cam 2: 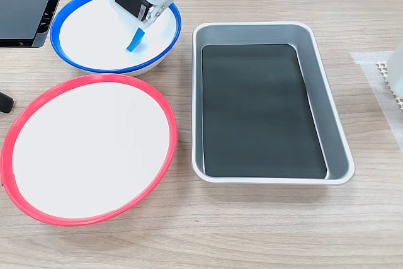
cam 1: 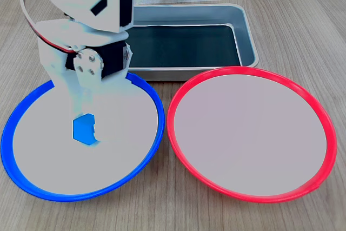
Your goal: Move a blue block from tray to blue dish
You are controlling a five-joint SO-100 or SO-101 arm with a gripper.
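Blue block (cam 1: 84, 128): a small cube over the pale centre of the blue dish, close to its middle in a fixed view; whether it rests on the dish or hangs just above it cannot be told. In a fixed view (cam 2: 134, 40) it shows as a blue sliver under the arm.
Gripper (cam 1: 89, 128): white fingers close around the block, holding it from opposite sides; the jaws are parted only by the block's width.
Blue dish (cam 1: 154, 101): round, blue rim, pale centre, on the surface at 9 o'clock of the red dish, the rims almost touching.
Tray (cam 1: 246, 25): grey metal, black bottom, at 12 o'clock of the two dishes in a fixed view; nothing lies in it.
Red dish (cam 1: 319, 112): same size as the blue one, its centre bare.
Arm (cam 1: 92, 31): white with black motors, leaning over the blue dish's 12 o'clock rim.
Surface (cam 1: 303, 4): light wood grain.
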